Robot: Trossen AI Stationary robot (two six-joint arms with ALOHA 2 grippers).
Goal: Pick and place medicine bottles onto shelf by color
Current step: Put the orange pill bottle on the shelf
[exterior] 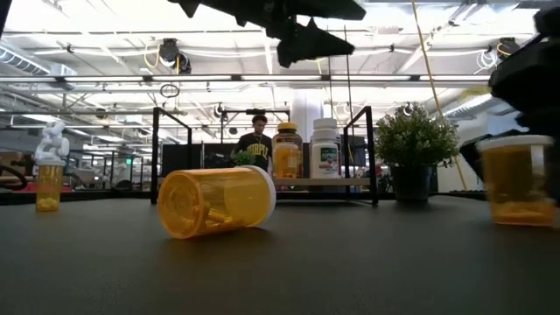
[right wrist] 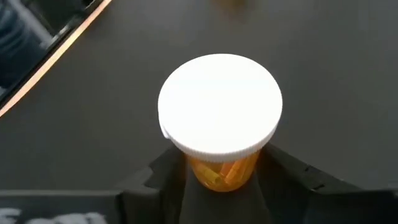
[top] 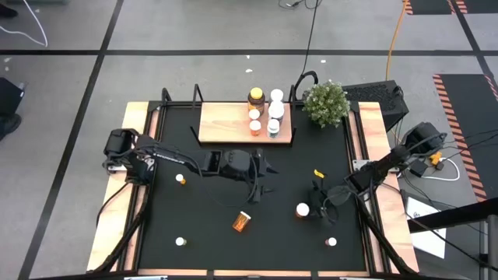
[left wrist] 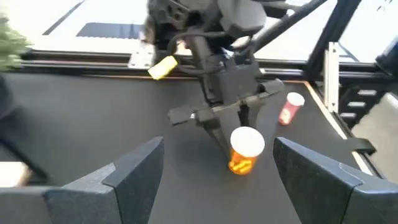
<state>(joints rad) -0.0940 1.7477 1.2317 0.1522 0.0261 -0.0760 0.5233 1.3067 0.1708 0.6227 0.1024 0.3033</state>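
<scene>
My right gripper [top: 310, 208] is shut on an upright orange bottle with a white cap [right wrist: 217, 106], right of the mat's middle; the bottle also shows in the low view [exterior: 518, 179]. My left gripper [left wrist: 217, 180] is open and empty, raised over the mat's middle [top: 261, 177]. Another orange bottle [top: 242, 222] lies on its side on the mat [exterior: 217, 201]. The wooden shelf [top: 226, 124] at the far side carries a yellow-lidded amber jar [top: 255, 96], white bottles [top: 276, 109] and small orange ones [top: 254, 124] on its right half. My right gripper pinches the bottle's orange body [right wrist: 221, 171] just below the white cap, one finger [right wrist: 165, 177] on each side. The fingers slant down from the table's right side. The bottle stands upright, and its base seems to rest on the mat [exterior: 518, 219].
Three small white-capped bottles stand on the mat at the left [top: 180, 179], near left [top: 180, 242] and near right [top: 331, 242]. A green potted plant [top: 325, 103] stands right of the shelf. A person [exterior: 256, 140] shows beyond the table.
</scene>
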